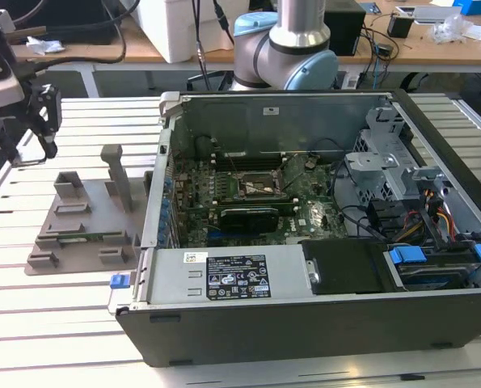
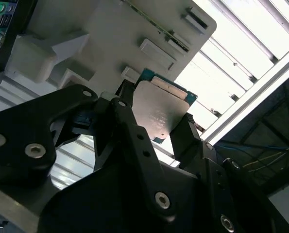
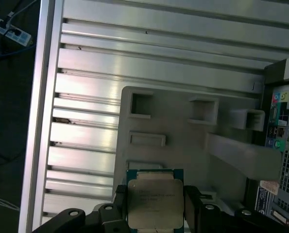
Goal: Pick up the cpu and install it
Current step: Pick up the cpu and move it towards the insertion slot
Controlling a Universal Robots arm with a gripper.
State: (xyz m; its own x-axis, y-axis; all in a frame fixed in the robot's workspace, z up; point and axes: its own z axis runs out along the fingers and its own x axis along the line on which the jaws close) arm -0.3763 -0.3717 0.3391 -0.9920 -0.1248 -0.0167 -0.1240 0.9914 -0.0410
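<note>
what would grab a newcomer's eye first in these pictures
First, the small flat silvery square cpu, pinched in the black gripper, with the grey plastic tray with upright posts seen behind it in both wrist views. Then the big open black computer case on the exterior view's right, its green motherboard bare, standing beside the tray on the slatted metal table.

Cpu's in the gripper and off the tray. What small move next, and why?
Probably translate toward the exterior view's right, keeping height. The gripper is shut on the cpu, clear above the grey tray, while the motherboard socket sits inside the open case past its raised wall.
</note>
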